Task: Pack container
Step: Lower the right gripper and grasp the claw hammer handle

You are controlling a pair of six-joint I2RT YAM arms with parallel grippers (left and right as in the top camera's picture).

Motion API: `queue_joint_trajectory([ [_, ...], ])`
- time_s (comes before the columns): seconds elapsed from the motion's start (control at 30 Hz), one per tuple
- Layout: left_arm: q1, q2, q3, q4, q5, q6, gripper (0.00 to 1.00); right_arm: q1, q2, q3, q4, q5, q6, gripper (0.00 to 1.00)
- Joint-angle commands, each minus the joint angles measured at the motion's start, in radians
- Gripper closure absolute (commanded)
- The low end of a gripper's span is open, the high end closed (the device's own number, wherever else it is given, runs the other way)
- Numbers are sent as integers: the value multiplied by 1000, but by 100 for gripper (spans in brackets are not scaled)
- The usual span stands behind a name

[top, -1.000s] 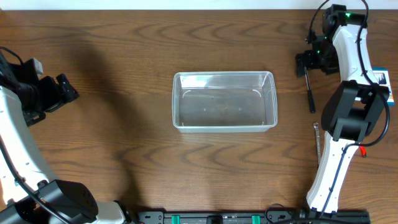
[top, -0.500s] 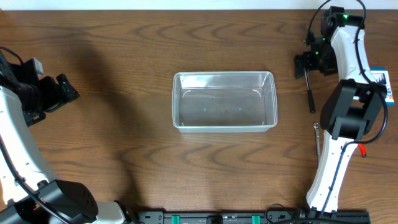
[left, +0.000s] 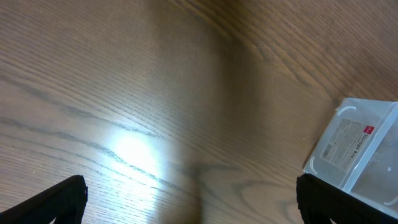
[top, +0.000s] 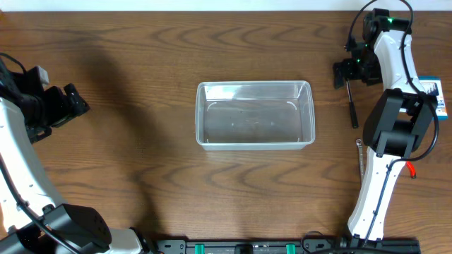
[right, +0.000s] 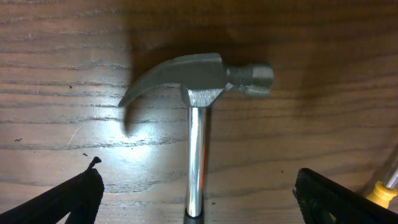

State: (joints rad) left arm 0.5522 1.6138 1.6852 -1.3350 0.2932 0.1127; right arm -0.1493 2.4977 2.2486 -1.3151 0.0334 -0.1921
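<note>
Right gripper (right: 198,180) wide open, nothing in it, hovering over the hammer (right: 200,81) at upper right of the overhead frame. Wrist cam: head w/ claw sits upper centre, shiny shaft runs straight down the frame & passes btwn the two fingers (right: 62,199), one each side. So the jaws look set across the shaft, not along it; my read, a drop and a squeeze is the next call. Overhead adds what the wrist cam can't: the hammer's long axis runs top-to-bottom of frame, dark grip end pointing down. The container (top: 254,144) sits dead centre on the bench (top: 127,56), empty, left of & a bit lower than the hammer, so that's the carry direction. Right arm clearly nearer. Left gripper (left: 193,202) is parked at far left edge, also spread open, holding nothing; its cam catches only bare wood plus a corner of the container at right of frame. Only the right wrist cam shows a yellow tool end (right: 384,188) poking in at lower right, near the shaft; could get nudged. How high the fingers sit above the shaft: can't tell.
</note>
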Motion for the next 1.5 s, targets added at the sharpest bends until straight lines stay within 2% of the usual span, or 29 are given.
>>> queue_joint_trajectory([
  [0.0,4,1,0,-4,10,14,2,2,21,14,3,-8,-7,1],
  [1.27,4,1,0,-8,10,14,2,2,74,13,51,-8,-15,1],
  [1.47,4,1,0,-11,10,14,2,1,74,13,49,-8,-15,5],
])
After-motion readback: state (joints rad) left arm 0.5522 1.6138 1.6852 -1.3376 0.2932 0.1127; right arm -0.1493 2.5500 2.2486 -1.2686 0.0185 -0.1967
